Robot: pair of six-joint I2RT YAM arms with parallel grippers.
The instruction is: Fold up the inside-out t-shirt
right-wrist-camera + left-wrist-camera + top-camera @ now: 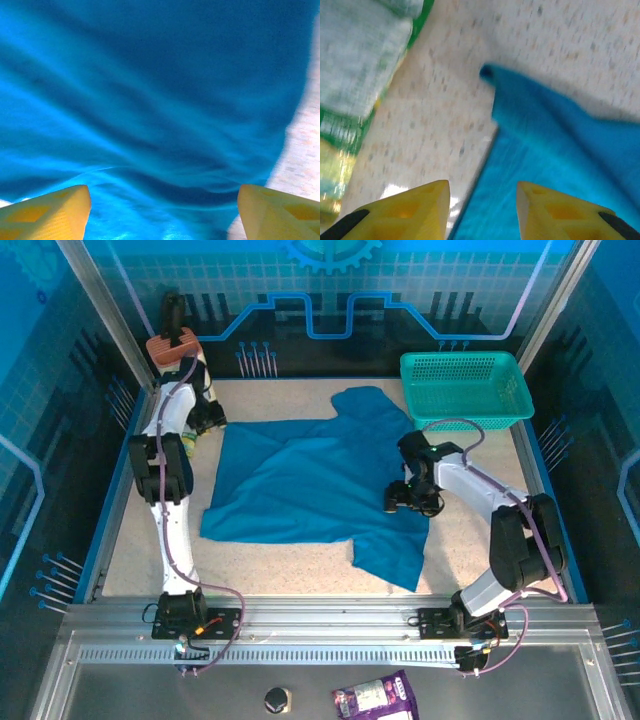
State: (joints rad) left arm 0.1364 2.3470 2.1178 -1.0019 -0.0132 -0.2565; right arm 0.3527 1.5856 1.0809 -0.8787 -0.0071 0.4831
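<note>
I am holding my right pincer (160,212) spread wide and empty over the soft, limp t-shirt (300,480) sprawling mid-frame, judging its right-hand edge best to pinch, my left pincer (482,210) gaping empty too.

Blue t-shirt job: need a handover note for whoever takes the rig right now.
Left gripper: fingers open, empty, at the far-left corner of the plain medium-blue cloth t-shirt.
Right gripper: fingers wide open, empty, low over the shirt's right side.
Shirt: spread out and wrinkled between the arms, near the teal plastic mesh basket, not in it.
Done: no fold visible.
Left: all the folding.
</note>
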